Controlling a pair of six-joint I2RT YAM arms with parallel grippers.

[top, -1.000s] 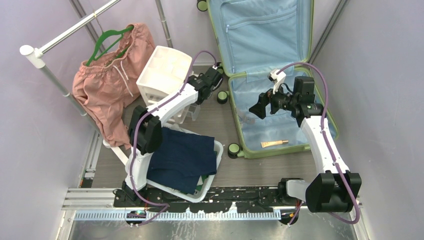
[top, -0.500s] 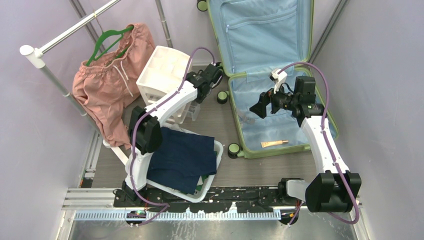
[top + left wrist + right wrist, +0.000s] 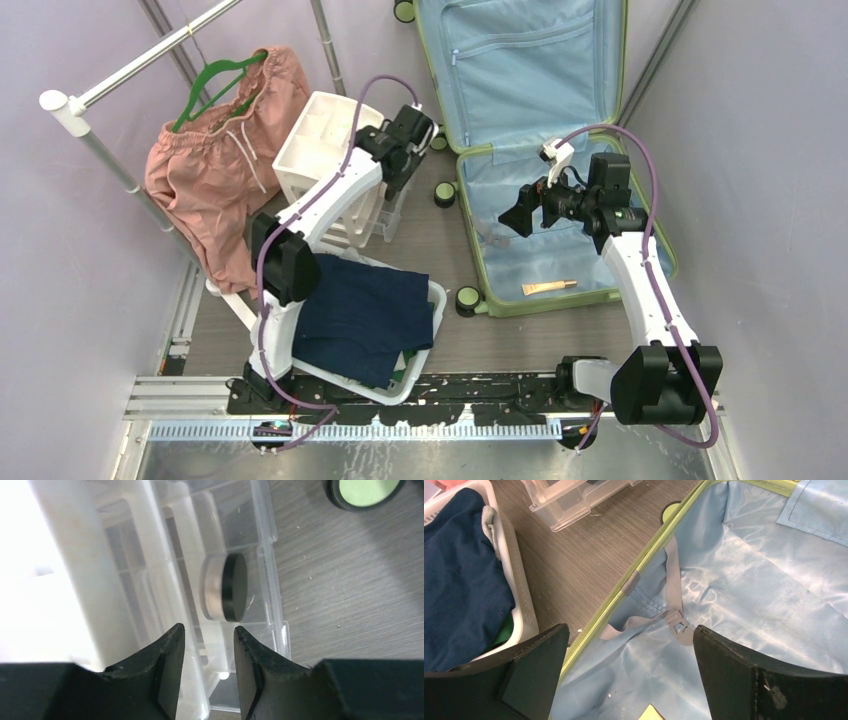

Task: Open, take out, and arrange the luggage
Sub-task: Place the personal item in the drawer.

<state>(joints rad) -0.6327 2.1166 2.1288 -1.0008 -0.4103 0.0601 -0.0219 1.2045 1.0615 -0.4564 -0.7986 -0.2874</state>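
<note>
Nearest, a basket [image 3: 437,300] holds navy cloth [image 3: 365,315]. Beyond it the luggage [image 3: 560,255] lies open on the desk [image 3: 450,345], lid at the far side. The right end effector [image 3: 629,635] hangs wide above its lining. The left end effector [image 3: 208,630], narrow and empty, hangs over the drawers [image 3: 320,140].

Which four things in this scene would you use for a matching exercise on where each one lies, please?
Things:
1. pink shorts
2. navy garment
3. tan tube
4. round jar

Places:
A. in the clear drawer
B. in the white basket
C. on the green hanger
D. inside the open luggage

Pairs: 1-C, 2-B, 3-D, 4-A.
</note>
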